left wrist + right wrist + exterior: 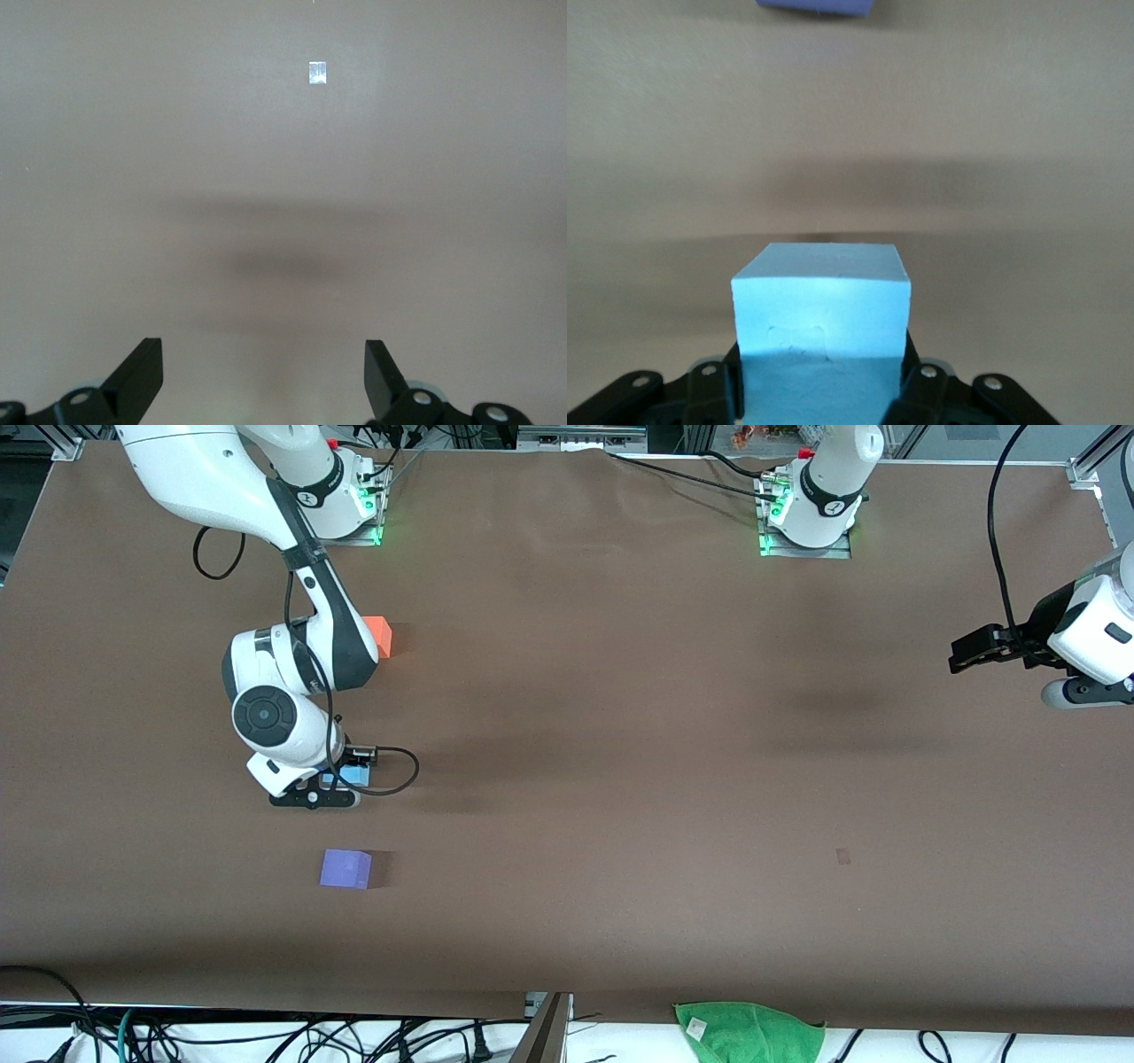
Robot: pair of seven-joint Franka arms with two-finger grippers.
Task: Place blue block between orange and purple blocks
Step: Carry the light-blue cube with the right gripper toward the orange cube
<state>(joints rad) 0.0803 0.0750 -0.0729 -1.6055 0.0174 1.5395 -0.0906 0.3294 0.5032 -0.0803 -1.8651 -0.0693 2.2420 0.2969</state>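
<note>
Brown matte cloth covers the whole table (620,717), with 3 small cubes toward the right arm's end. The right gripper (330,786) is clamped on the blue block (821,332), its fingers pressed against 2 opposite faces, and it hangs over the stretch of cloth between the orange block (379,636), which sits nearer the robot bases, and the purple block (346,868), which lies nearer the front camera. The cube does not yet touch the cloth. The left gripper (264,376) waits over bare cloth at the left arm's end, fingers spread apart with nothing between them. For a good placement, I judge the cube should go down about midway on the line joining its 2 neighbours, apart from both. Lower it straight, keeping its bottom face flat, and part the fingers only once it rests on the cloth. Lift away vertically so neither pad drags it off line.
</note>
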